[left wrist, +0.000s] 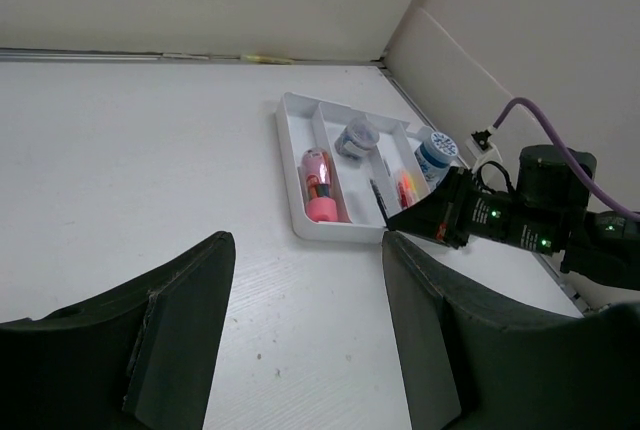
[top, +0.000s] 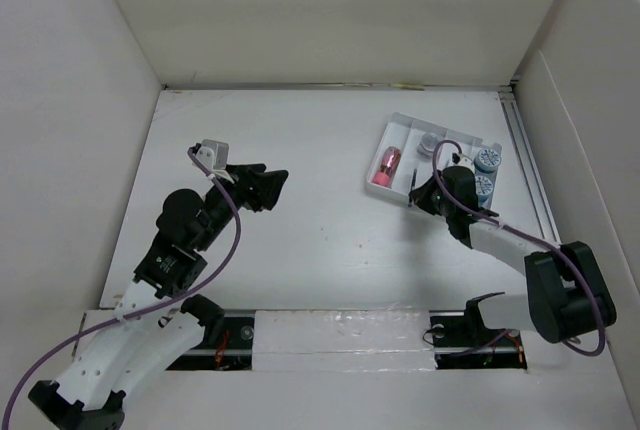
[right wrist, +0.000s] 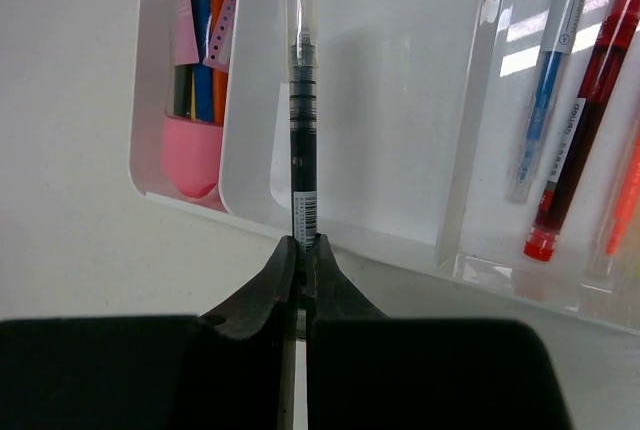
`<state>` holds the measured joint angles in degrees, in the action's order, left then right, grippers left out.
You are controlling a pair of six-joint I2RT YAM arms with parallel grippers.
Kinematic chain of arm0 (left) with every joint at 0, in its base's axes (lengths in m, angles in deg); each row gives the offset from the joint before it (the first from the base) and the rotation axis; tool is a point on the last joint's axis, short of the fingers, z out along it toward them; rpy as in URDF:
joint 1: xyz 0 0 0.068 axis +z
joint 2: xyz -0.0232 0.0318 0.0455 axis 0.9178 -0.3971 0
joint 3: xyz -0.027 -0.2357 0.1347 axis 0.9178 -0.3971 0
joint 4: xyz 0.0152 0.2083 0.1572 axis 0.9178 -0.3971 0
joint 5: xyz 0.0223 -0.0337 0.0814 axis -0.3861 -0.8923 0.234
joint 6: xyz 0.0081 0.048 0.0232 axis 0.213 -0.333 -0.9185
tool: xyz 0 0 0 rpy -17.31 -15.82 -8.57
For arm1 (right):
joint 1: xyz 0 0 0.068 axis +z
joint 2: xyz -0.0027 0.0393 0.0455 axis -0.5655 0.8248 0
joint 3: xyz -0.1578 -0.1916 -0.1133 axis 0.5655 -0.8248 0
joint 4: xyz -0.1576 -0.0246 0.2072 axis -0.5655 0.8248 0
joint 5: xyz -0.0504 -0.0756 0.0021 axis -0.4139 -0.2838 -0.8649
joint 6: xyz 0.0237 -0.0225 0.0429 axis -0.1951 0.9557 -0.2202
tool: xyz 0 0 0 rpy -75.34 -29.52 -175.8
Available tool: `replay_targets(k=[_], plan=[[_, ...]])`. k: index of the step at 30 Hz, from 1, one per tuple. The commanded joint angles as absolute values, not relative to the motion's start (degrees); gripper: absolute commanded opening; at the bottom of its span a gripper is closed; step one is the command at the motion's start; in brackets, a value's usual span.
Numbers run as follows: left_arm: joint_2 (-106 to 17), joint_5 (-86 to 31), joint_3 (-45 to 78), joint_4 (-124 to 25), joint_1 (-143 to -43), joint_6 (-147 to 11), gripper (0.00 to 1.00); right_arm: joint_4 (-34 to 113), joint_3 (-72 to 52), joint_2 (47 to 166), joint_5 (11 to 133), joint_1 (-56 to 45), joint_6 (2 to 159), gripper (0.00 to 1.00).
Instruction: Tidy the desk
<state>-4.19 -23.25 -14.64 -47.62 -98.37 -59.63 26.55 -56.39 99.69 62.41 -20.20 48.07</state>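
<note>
White desk (top: 330,250) spreads between panel walls beneath both arms. A compartmented tray (top: 397,126) sits at its far right. Right end effector (right wrist: 300,246) is clenched on a black pen (right wrist: 303,130) that reaches over one tray compartment. Left end effector (top: 276,184) hangs released over the desk's left half, grasping nothing.

Bare desk (top: 300,140) left of the tray (top: 377,155) (white walls (top: 330,20) on three sides)
</note>
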Motion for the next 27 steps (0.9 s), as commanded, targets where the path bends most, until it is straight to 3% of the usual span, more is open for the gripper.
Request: replay_targets(k=[1, 17, 27], plan=[[-4.21, -23.88, -13.12, -45.17, -98.51, -59.40, 0.56, 22.25, -56.33, 100.56, 63.19, -20.55, 47.65, 0.00], [-4.21, -23.18, -13.03, -45.17, -98.51, -59.58, 0.56, 23.22, -54.92, 101.97, 63.45, -20.55, 48.09, 0.00], [-4.04, -23.88, -13.03, -45.08, -98.51, -59.49, 0.56, 28.05, -55.19, 89.31, 54.67, -22.30, 48.88, 0.00]])
